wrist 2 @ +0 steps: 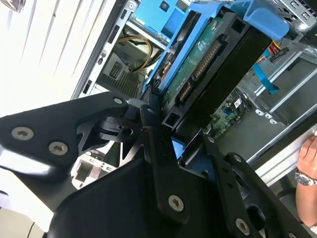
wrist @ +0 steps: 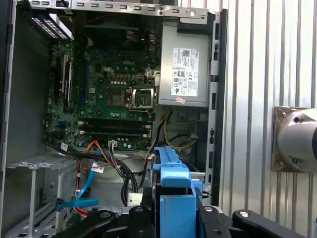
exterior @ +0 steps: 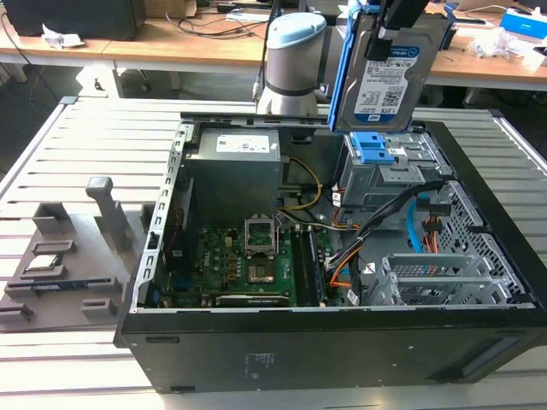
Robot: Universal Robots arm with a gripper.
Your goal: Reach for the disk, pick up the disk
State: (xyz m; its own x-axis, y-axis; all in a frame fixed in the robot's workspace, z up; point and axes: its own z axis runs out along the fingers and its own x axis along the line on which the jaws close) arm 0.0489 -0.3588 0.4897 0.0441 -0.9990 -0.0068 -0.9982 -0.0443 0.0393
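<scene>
The flat silver-grey metal hard drive in its blue plastic carrier, the disk, is seen in the exterior view lifted clear of the open black computer case, hanging upright above the grey drive cage with its blue latches. Its white-and-blue label is turned toward the camera. The upper edge of the disk is held by the black gripper, whose fingers are closed on the carrier.

In the second wrist view the black gripper fingers are seen pressed against the blue carrier frame and the dark edge of the disk, whose green circuit board and connector row are exposed. A person's hand with a wristwatch is visible at the edge of that view, apparently resting near the case, though contact cannot be judged.

In the first wrist view the blue carrier is seen between the fingers, lower in the picture than the green motherboard and the grey power supply box. The case stands on a slatted light-grey table.
</scene>
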